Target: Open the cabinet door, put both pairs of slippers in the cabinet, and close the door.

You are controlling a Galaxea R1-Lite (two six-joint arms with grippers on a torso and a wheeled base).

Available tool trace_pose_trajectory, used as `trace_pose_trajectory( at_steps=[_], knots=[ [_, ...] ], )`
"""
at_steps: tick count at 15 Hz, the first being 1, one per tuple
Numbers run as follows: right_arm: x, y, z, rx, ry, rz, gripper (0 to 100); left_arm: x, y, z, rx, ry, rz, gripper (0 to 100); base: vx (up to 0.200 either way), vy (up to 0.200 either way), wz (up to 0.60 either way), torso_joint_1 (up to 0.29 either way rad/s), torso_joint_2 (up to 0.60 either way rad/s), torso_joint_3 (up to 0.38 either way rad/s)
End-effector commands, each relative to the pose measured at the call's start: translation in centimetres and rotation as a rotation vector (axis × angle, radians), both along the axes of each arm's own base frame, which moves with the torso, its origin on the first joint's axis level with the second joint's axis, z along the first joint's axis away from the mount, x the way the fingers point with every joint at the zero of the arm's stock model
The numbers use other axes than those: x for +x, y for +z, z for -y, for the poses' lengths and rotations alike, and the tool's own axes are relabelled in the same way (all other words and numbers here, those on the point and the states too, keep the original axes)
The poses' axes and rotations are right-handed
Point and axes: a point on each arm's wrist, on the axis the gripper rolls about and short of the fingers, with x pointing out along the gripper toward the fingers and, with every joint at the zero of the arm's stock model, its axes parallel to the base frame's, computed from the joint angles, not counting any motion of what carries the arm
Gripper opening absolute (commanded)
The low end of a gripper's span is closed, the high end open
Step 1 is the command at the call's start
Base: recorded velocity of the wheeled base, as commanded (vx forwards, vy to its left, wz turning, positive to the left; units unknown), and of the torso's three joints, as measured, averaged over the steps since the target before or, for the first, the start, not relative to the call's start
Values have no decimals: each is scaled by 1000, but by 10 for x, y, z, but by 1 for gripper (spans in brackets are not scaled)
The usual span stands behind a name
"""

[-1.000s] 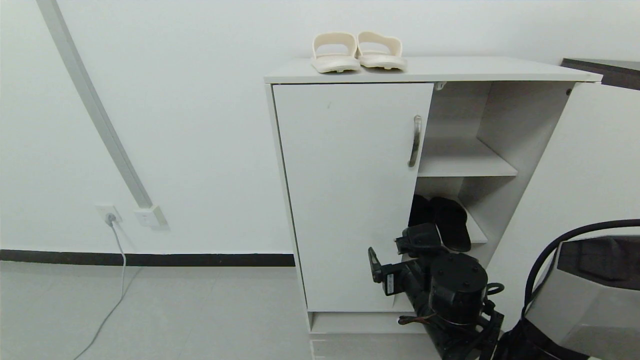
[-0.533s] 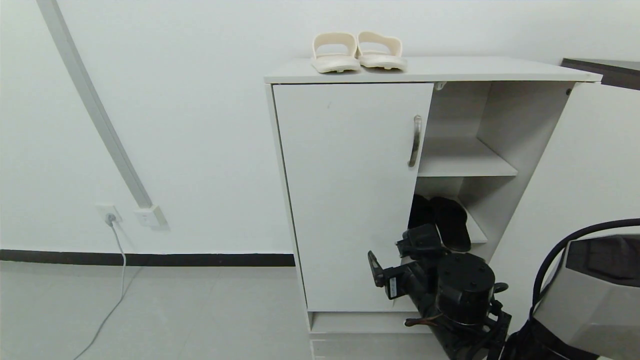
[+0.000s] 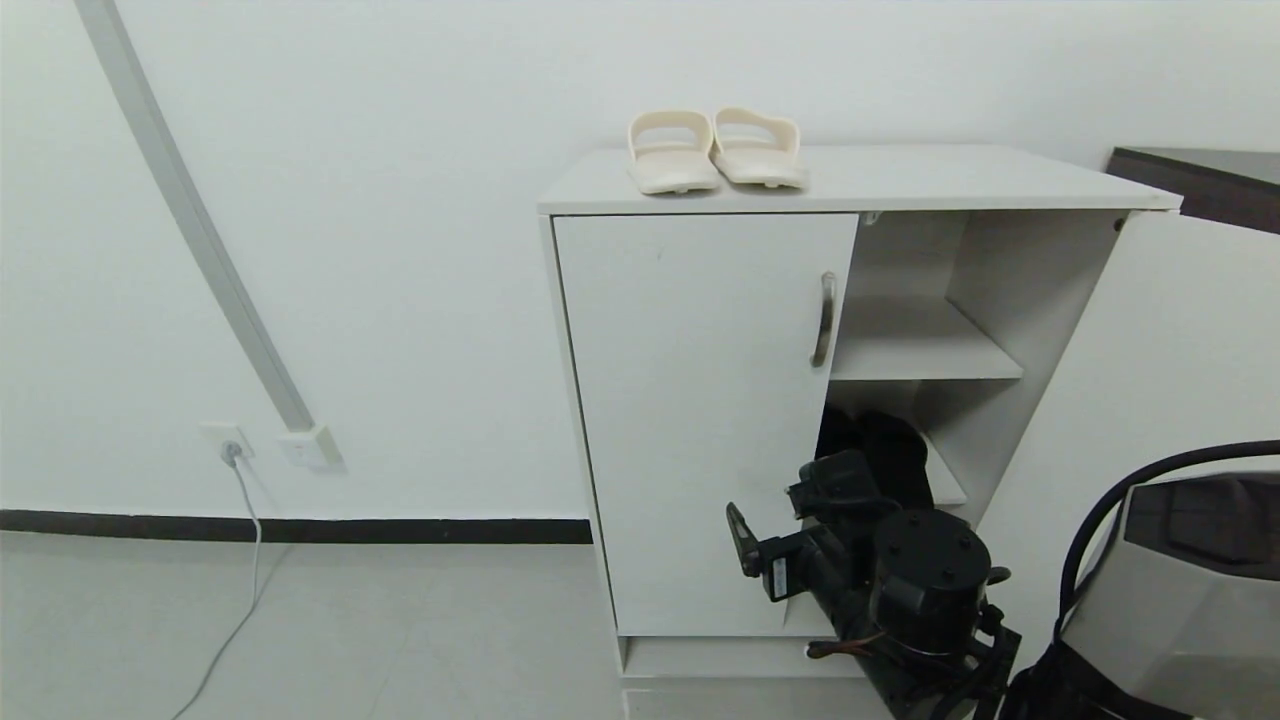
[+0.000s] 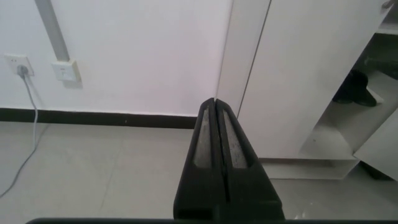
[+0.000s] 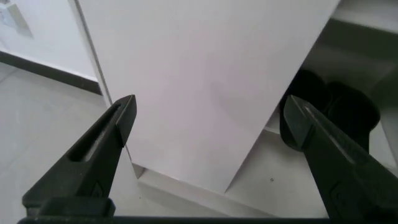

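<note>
A cream pair of slippers [image 3: 715, 150] stands on top of the white cabinet [image 3: 900, 175]. A black pair of slippers [image 3: 885, 445] lies on the lower shelf inside, also seen as black slippers [image 5: 336, 109] in the right wrist view. The cabinet's left door [image 3: 700, 400] is closed; the right door [image 3: 1150, 350] stands swung open. My right gripper [image 3: 790, 505] is open and empty, low in front of the closed door's edge, just short of the black pair; right gripper [image 5: 210, 109]. My left gripper [image 4: 215, 134] is shut, empty, low over the floor left of the cabinet.
The closed door has a metal handle [image 3: 824, 318]. An upper shelf [image 3: 920, 350] is bare. A wall socket with a cable [image 3: 232, 452] is on the left wall, above grey floor [image 3: 350, 630]. A dark tabletop edge [image 3: 1200, 170] shows at the far right.
My body has risen, so the cabinet sits lower in the head view now. My right arm drew back slightly from the black slippers. Slippers and doors stayed put.
</note>
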Motion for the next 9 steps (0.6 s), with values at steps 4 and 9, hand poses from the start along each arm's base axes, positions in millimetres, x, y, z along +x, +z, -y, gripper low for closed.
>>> trace_pose_trajectory(
  at_steps=[4, 9],
  knots=[
    [-2, -4, 3, -8, -3, -9, 100, 0, 0, 0, 0, 0, -2, 0, 0, 0, 0, 104, -446, -348],
    [-2, -4, 3, -12, 0, -11, 100, 0, 0, 0, 0, 0, 0, 0, 0, 0, 0, 141, -466, -333]
  ],
)
